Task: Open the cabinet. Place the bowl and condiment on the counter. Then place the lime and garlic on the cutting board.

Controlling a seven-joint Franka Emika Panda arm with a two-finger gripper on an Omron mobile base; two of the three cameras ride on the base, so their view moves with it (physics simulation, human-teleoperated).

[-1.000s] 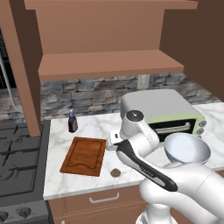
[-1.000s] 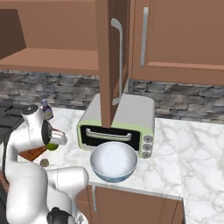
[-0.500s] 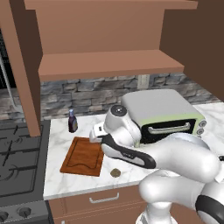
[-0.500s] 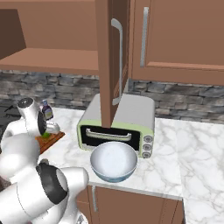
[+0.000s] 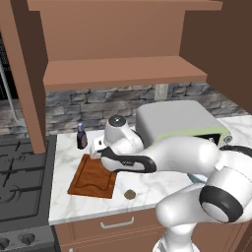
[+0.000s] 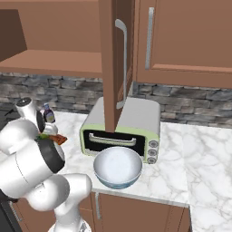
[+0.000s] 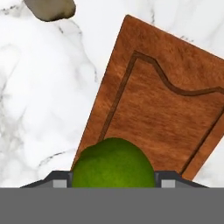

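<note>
I have the lime (image 7: 113, 162) clamped between my fingers at the bottom centre of the hand view; my gripper (image 7: 113, 177) is closed on it, jaws held apart by the fruit's width. The skin reads smooth, bright green, round.

Governing relation: the cutting board (image 7: 162, 109) lies directly beyond the lime, filling the right and centre of the hand view, its long axis running from lower left to upper right. The lime hangs over the board's near edge, so I judge the release point to be slightly further in, inside the groove.

The board is flat, reddish-brown wood with visible grain and a dark routed groove. The counter (image 7: 43, 96) is white marble with faint grey veins.

The garlic (image 7: 50, 8), a dull grey-brown lump, sits on bare marble at the upper left, off the board. The condiment (image 5: 81, 136) stands upright behind the board. The bowl (image 6: 117, 166) rests before the toaster oven (image 6: 124, 124). The cabinet (image 6: 113, 63) is open.
</note>
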